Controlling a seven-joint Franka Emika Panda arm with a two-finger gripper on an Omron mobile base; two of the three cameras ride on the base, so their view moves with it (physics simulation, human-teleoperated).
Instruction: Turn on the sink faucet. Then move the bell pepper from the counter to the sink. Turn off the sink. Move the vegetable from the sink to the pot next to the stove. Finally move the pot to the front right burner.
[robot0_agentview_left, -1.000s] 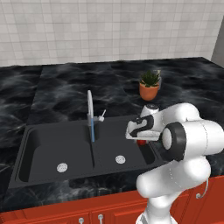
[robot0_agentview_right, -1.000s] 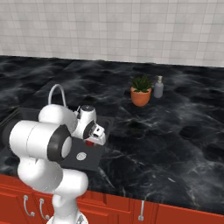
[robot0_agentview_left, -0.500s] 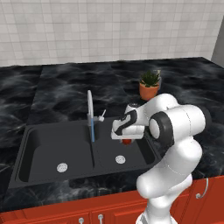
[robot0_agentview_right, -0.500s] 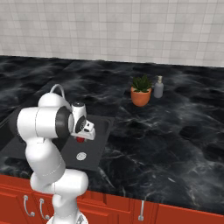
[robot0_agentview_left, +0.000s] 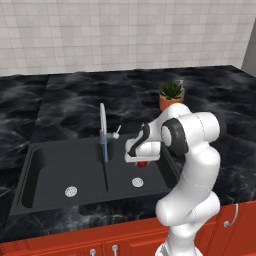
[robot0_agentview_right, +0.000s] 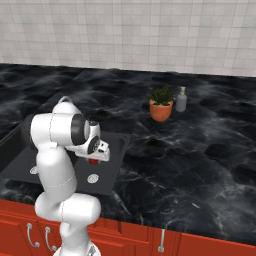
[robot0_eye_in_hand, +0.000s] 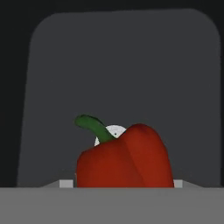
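Note:
My gripper is shut on the red bell pepper and holds it above the right basin of the black sink. In the hand view the bell pepper sits between my fingertips, its green stem up, with the round silver drain straight behind it. In the right base view the bell pepper hangs under my gripper over the sink. A thin blue stream runs from the silver faucet down to the divider between the basins. The pot and the stove are out of view.
An orange potted plant stands on the black marble counter behind my arm, with a small soap bottle beside it. The left basin has its own drain. Red cabinet doors run below the counter's front edge.
My arm has swung left from the sink's right rim, carrying the bell pepper over the right basin and lower towards it. The grip has stayed the same.

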